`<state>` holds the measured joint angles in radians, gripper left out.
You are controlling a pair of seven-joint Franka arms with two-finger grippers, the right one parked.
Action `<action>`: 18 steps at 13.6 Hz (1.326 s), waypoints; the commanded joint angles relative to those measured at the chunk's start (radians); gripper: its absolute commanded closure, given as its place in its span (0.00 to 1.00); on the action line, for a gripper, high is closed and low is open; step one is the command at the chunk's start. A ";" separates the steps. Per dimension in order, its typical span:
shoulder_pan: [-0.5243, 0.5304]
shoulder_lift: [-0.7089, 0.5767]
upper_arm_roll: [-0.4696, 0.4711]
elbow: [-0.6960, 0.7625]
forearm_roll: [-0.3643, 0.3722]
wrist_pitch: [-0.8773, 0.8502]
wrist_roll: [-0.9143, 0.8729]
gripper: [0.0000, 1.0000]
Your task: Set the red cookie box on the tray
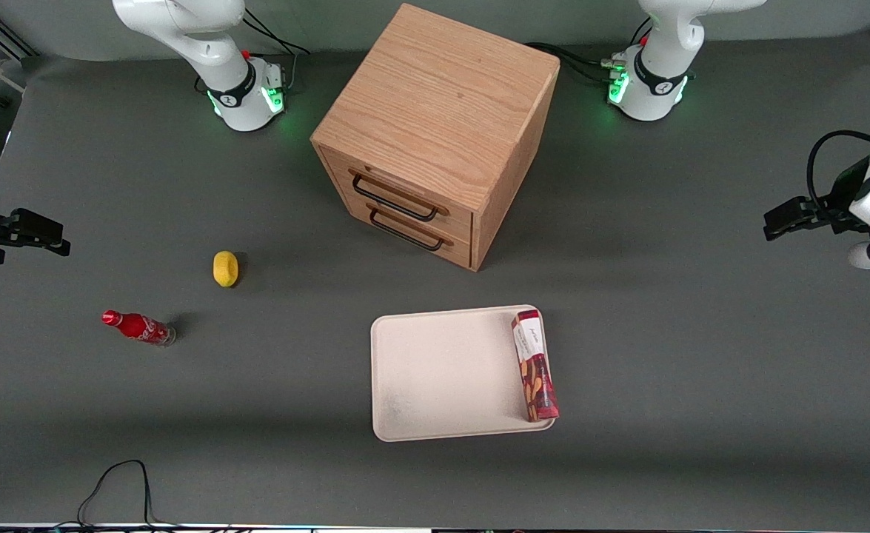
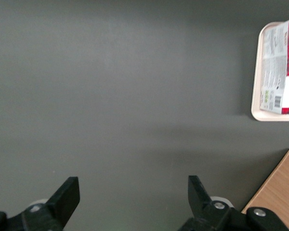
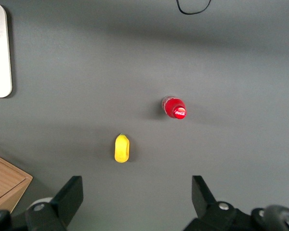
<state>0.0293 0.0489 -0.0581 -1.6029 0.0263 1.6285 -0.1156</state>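
Note:
The red cookie box (image 1: 534, 366) lies flat on the cream tray (image 1: 435, 370), along the tray edge toward the working arm's end, its white label end pointing to the cabinet. In the left wrist view the box (image 2: 279, 67) shows its printed side on the tray (image 2: 257, 103). My left gripper (image 1: 779, 222) hovers well off the tray, toward the working arm's end of the table. It is open (image 2: 133, 187), with only bare mat between its fingers.
A wooden drawer cabinet (image 1: 435, 126) stands farther from the front camera than the tray; its corner (image 2: 279, 192) shows beside my gripper. A small red soda bottle (image 1: 137, 327) and a yellow object (image 1: 225, 268) lie toward the parked arm's end. A black cable (image 1: 116, 481) loops near the front edge.

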 commanded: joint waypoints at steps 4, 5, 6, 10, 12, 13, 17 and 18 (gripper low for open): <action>-0.014 -0.021 0.015 -0.006 -0.006 0.021 0.022 0.00; -0.012 -0.023 0.015 -0.005 -0.009 0.014 0.046 0.00; -0.011 -0.023 0.017 -0.005 -0.011 -0.002 0.074 0.00; -0.011 -0.024 0.017 -0.008 -0.011 -0.033 0.083 0.00; -0.012 -0.023 0.014 -0.006 -0.011 -0.056 0.088 0.00; -0.014 -0.024 0.012 -0.006 -0.011 -0.065 0.088 0.00; -0.015 -0.023 0.012 -0.005 -0.012 -0.067 0.086 0.00; -0.015 -0.023 0.012 -0.005 -0.012 -0.067 0.086 0.00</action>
